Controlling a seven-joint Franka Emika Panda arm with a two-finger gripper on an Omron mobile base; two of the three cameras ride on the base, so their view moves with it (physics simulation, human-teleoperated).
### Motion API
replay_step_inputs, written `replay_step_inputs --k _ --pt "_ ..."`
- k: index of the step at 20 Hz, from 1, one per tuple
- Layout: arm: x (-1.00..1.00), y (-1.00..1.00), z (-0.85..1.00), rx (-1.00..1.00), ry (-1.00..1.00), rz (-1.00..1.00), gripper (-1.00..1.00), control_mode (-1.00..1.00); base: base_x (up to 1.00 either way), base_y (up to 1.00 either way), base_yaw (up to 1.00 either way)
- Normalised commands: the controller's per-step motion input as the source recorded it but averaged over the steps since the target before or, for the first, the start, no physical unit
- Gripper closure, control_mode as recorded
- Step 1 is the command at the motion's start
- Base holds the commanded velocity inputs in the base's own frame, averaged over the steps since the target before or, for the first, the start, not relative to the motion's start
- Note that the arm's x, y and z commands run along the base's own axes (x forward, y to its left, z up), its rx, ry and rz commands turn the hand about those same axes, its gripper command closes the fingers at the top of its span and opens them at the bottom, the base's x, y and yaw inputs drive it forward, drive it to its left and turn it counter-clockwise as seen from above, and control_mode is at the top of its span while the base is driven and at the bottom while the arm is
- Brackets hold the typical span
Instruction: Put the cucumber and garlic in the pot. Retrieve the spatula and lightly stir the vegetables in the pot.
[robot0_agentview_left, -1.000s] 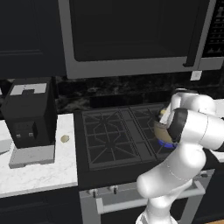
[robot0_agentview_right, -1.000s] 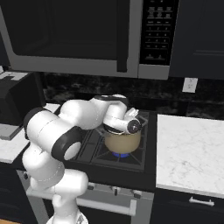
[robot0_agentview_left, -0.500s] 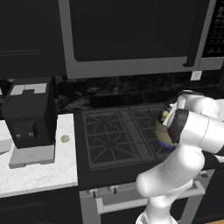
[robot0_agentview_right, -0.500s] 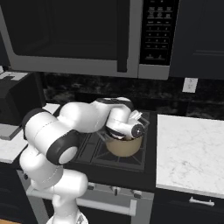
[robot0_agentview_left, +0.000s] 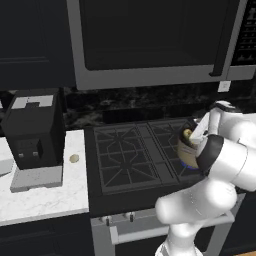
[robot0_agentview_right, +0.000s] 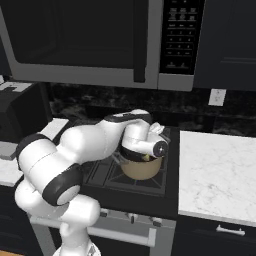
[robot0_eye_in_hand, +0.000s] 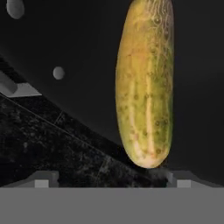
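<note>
Cucumber (robot0_eye_in_hand: 146, 83): lying in the dark-bottomed pot (robot0_agentview_right: 141, 168), just past the fingertips, untouched.
Pincer (robot0_eye_in_hand: 113, 179): spread wide, holding nothing, poised over the pot.
Garlic (robot0_agentview_left: 74, 158): on the white surface (robot0_agentview_left: 45, 195) beside the stove (robot0_agentview_left: 135, 155).

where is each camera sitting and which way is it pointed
Left base view: behind the arm's left, facing the stove; the garlic lies on the counter, white arm at lower right.
Right base view: behind the arm's right, same stove; the arm curls over the pot.
Hand view: on the hand, looking at the cucumber; fingertips at bottom.
Both base views share the stove, pot and microwave.
</note>
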Motion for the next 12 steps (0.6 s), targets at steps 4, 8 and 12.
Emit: replay_step_inputs --k 4,8,12 --pt "-0.61 0.03 0.91 0.07 0.03 -0.01 -1.00 -1.00 0.00 0.00 0.00" --pt "-0.85 0.56 0.52 0.01 0.08 0.00 -1.00 -1.00 0.00 0.00 0.00" --pt "-0.79 1.00 0.18 -0.05 0.13 0.00 -1.00 -1.00 0.00 0.00 0.00"
